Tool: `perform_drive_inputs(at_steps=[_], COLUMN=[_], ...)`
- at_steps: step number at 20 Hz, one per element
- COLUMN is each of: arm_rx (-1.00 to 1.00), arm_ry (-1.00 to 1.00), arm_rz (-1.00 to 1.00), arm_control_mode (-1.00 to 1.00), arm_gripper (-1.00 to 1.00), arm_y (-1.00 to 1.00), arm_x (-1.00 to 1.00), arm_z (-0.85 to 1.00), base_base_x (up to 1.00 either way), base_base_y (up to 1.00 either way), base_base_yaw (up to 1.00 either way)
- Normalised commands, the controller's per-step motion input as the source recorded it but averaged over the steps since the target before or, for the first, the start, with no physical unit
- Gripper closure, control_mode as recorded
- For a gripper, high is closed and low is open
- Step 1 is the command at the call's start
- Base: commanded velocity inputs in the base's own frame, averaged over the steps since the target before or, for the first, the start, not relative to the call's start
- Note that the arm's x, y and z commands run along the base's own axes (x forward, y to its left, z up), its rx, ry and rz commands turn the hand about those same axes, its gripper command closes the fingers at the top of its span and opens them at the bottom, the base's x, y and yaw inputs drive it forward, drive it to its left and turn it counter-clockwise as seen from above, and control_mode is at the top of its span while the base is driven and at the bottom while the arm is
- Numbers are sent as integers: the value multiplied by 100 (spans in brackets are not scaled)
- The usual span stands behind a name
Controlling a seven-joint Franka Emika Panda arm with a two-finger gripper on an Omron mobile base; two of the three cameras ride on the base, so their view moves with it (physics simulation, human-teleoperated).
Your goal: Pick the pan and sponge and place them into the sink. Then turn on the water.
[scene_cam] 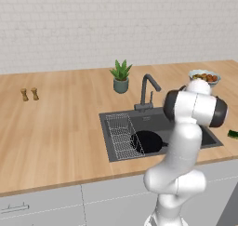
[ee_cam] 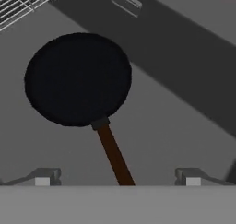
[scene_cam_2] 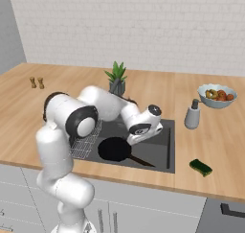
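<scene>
Now: pan down, sponge next

Status. Pan (ee_cam: 77, 79) lies flat on the sink (scene_cam_2: 165, 150) floor, beside the wire rack (scene_cam: 120, 136), handle (ee_cam: 115, 156) pointing toward the right wall. Gripper (ee_cam: 117, 177) hangs just above the handle w/ jaws spread wide, one tip each side, nothing between them touching. Pan looks released; judged done.

Sponge (scene_cam_2: 200, 167) sits on the counter (scene_cam: 56, 127) right of the sink, near the front edge, well apart from the gripper. No water at the faucet (scene_cam: 148, 91).

Procedure (judgement, not observed):
1. Lift straight up first. Handle lies between the tips; a sideways pull-out could drag the pan.
2. Clear the sink rim before swinging right.
3. Approach sponge from above, jaws kept wide, aligned across its short side.
4. Descend until tips bracket the block, then close. Soft, low item: go low enough or the tips may slip over the top.
5. Drop it in a bare part of the sink, not on the pan.

Caution. Soap bottle (scene_cam_2: 192, 115) and fruit bowl (scene_cam_2: 216, 96) stand further back on the same side; keep the elbow clear of them.
</scene>
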Motion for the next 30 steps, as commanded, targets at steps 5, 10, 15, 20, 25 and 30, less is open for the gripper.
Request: perform_drive_inputs(at_steps=[5, 10, 15, 20, 25, 30], arm_rx=[0, -4, -9, -8, -9, -7], arm_ry=[0, -5, -3, -1, 0, 0], arm_rz=[-26, -19, -6, 0, 8, 12], arm_control_mode=[-100, -100, -100, -100, -100, -100], arm_gripper=[-100, -100, -100, -100, -100, -100], arm_y=[0, -8, -21, -45, -62, -60], arm_x=[-38, -51, -38, -45, -49, -44], arm_z=[78, 45, 45, 34, 15, 7], base_base_x=[0, 0, 0, 0, 0, 0], base_base_y=[0, 0, 0, 0, 0, 0], base_base_yaw=[0, 0, 0, 0, 0, 0])
